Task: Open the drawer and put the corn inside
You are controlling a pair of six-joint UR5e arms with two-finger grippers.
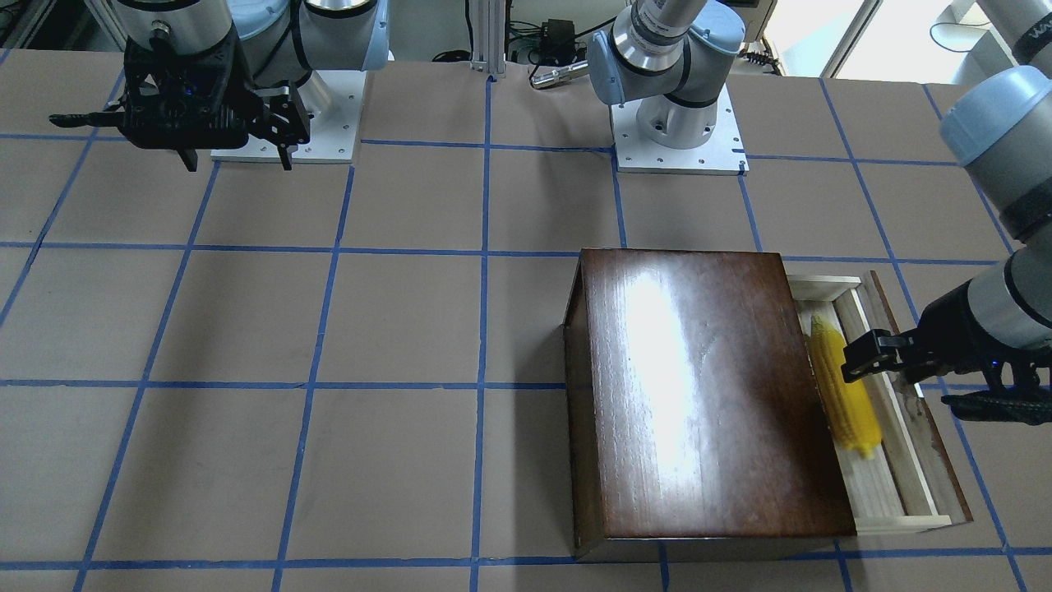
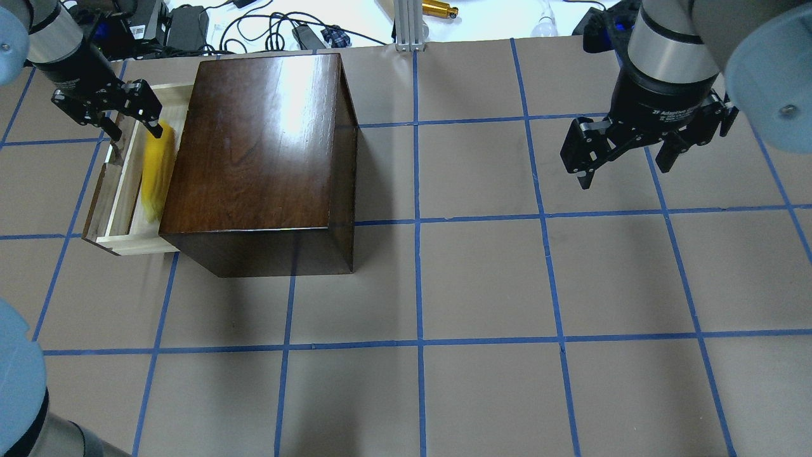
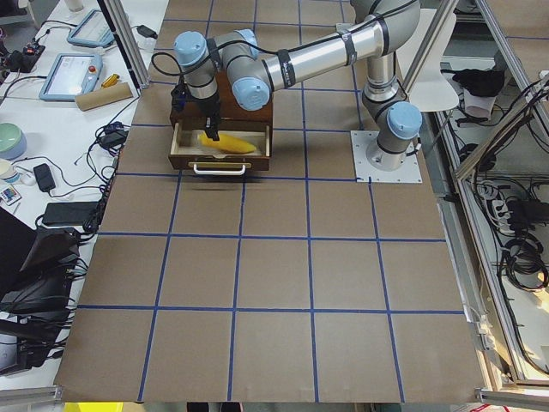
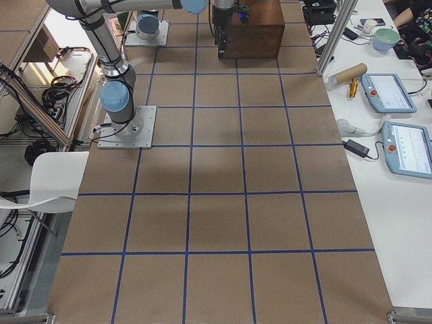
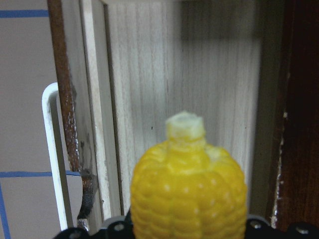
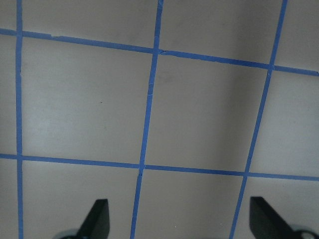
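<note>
The dark-brown box stands on the table with its drawer pulled out. The yellow corn is in the pale tray, lengthwise beside the box, and blurred by motion. My left gripper hangs over the drawer's middle, fingers spread and open, with the corn below them. In the left wrist view the corn's stub end fills the bottom centre over the tray floor. My right gripper is open and empty, far from the box.
The drawer's white metal handle sits on its dark front panel. Brown table paper with blue tape lines surrounds the box. Cables and tools lie beyond the table's far edge.
</note>
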